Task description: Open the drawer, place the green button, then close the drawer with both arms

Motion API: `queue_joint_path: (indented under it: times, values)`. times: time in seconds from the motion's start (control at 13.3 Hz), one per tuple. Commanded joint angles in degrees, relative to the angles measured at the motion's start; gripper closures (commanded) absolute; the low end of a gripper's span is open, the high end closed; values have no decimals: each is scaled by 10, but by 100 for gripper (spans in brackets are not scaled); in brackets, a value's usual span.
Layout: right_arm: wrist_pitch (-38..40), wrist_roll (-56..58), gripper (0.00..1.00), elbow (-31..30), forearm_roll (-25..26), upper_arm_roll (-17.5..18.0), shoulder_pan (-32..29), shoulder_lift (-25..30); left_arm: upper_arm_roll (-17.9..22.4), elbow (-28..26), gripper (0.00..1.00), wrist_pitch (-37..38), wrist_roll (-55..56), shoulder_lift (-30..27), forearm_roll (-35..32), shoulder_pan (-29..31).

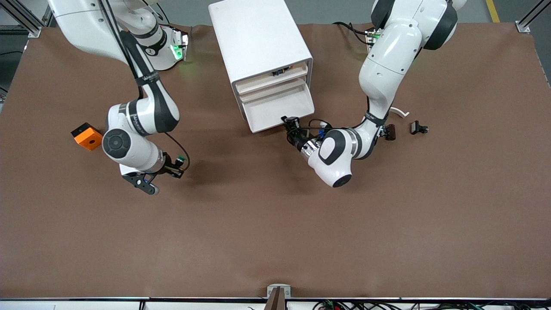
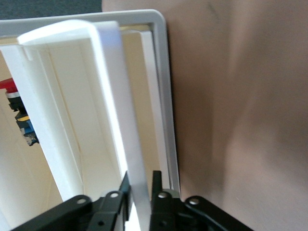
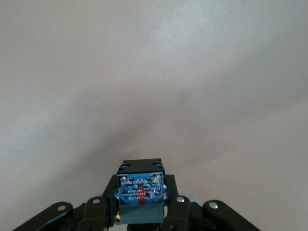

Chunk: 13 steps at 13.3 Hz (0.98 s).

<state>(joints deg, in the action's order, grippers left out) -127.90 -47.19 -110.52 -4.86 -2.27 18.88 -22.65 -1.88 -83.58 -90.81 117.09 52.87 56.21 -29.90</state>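
An orange cube [image 1: 87, 136] sits on the brown desk [image 1: 275, 232] toward the right arm's end. Beside it, the right tool [image 1: 178, 165] hangs over the desk, clenched on the button [image 3: 140, 192], whose blue-specked dark body shows between the fingers. At the middle stands the white cabinet [image 1: 258, 43], its lowest drawer [image 1: 277, 110] pulled out. The left tool [image 1: 289, 125] is at that drawer's front, its fingers [image 2: 156, 185] straddling the front panel's edge, seemingly just slackening. Small dark clip pieces [image 1: 418, 128] lie toward the left arm's end.
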Motion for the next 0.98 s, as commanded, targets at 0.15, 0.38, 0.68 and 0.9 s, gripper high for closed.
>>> queue_joint_path:
  times: [0.15, 0.38, 0.68, 0.9]
  values:
    - [70, -166, 100, 43, -5, -3, 74, 29, 20, 65, 0, -20, -41, 10, -45, 0]
    - [77, -267, 100, 59, -5, -4, 127, 33, 63, 90, 0, -16, -43, -25, -46, 4]
    - [75, -394, 100, 84, -5, -4, 197, 31, 107, 118, 0, -14, -69, -79, -123, 5]
    - [71, -492, 100, 87, -4, -4, 251, 29, 109, 121, 0, -12, -137, -135, -223, 5]
